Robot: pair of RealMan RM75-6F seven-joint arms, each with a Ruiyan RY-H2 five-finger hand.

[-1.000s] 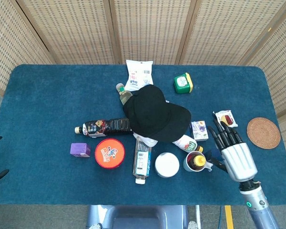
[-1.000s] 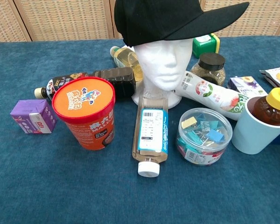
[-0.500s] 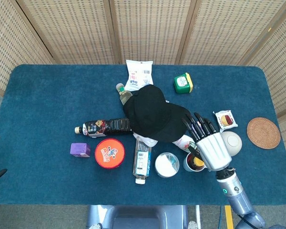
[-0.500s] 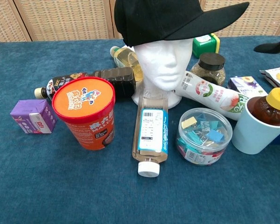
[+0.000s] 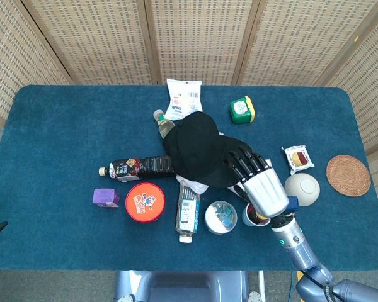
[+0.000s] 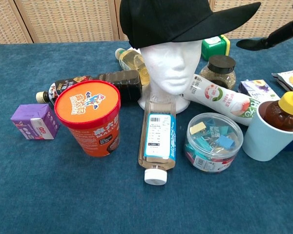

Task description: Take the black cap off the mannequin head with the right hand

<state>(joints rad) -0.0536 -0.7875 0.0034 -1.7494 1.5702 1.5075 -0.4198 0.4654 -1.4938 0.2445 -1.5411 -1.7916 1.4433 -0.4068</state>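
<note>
I am on the approach step: my right hand [image 5: 263, 192] hangs over the brim end of the black cap [image 5: 203, 150], fingers [image 5: 244, 162] apart and stretched toward it, holding nothing. In the head view the fingertips overlap the brim edge, but the chest view shows a dark fingertip just right of the brim tip with a small gap, so I judge there is no grip yet. The cap sits fully on the white mannequin head [image 6: 169, 73], which stands upright mid-counter, brim pointing to the right and slightly near.

Next I need to bring the fingers around the brim, thumb under and the others on top, pinch it, then lift up and away to the right. The crowd below matters: the light blue cup [image 6: 268, 135] with its yellow-capped bottle, the clip tub [image 6: 213, 142] and the lying white bottle [image 6: 217, 100] sit right under my wrist, so I should stay high.

My left hand is just in view at the left edge of the head view.
</note>
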